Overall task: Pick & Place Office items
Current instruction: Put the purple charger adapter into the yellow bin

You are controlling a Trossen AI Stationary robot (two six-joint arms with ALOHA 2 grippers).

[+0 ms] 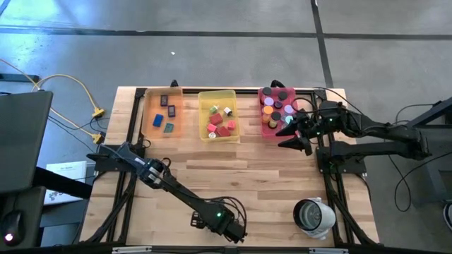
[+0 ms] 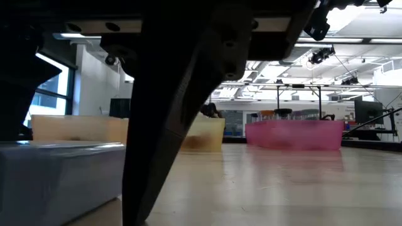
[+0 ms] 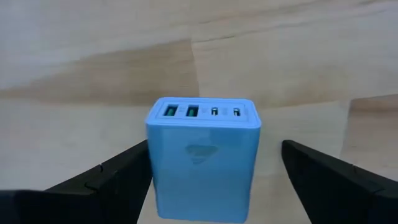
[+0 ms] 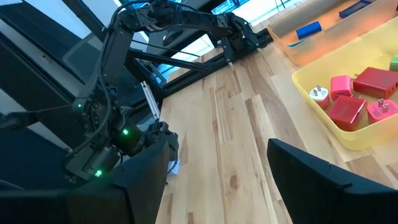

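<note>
No readable text, brand or number shows in any view. The blue charger (image 3: 203,158) carries only a faint embossed emblem on its face, too indistinct to make out, and no lettering by its ports.

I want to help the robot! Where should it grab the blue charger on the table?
Across its two flat side walls. The blue charger lies between the open left gripper, ports facing away, so coming straight on and closing on those smooth parallel sides looks best.
</note>
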